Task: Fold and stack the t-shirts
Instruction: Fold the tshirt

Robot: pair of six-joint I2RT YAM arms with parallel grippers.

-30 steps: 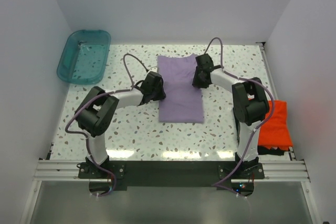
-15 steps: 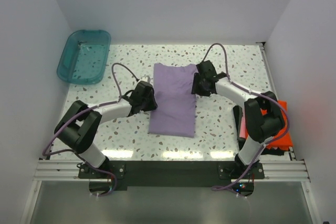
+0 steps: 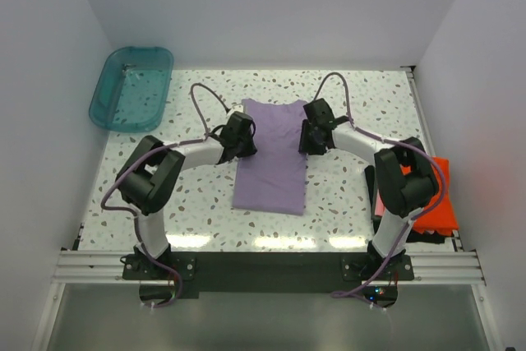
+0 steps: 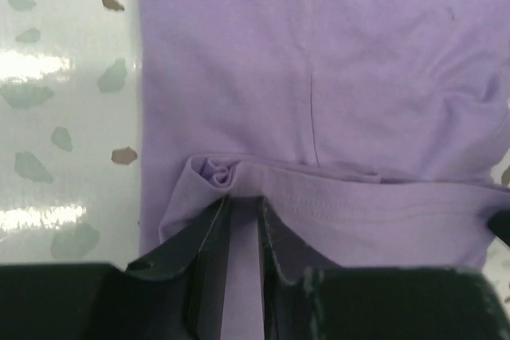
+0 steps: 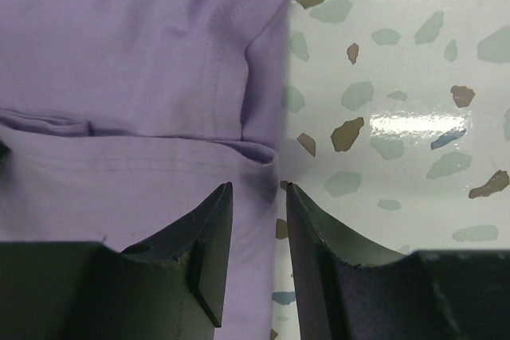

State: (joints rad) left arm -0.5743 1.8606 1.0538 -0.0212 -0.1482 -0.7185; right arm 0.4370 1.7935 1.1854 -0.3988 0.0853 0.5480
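The lavender t-shirt (image 3: 271, 162) lies as a long narrow rectangle in the middle of the table. My left gripper (image 3: 241, 136) is at its left edge, my right gripper (image 3: 315, 133) at its right edge, both about midway along its length. In the left wrist view the jaws (image 4: 243, 201) stand narrowly apart with a bunched fold of lavender cloth (image 4: 319, 61) just beyond their tips, a stitched hem running across. In the right wrist view the gripper (image 5: 259, 189) is open, straddling the shirt's (image 5: 119, 37) right edge over the table. The orange-red t-shirt (image 3: 436, 203) lies at the right edge, partly behind the right arm.
A teal plastic tub (image 3: 131, 88) stands at the far left corner. White walls close in the speckled table (image 3: 197, 203) at the back and both sides. The arms' bases and a metal rail run along the near edge.
The lavender shirt was dragged toward the near left, then stayed put. My left gripper has since moved up and right along its left edge. The right gripper shifted slightly.
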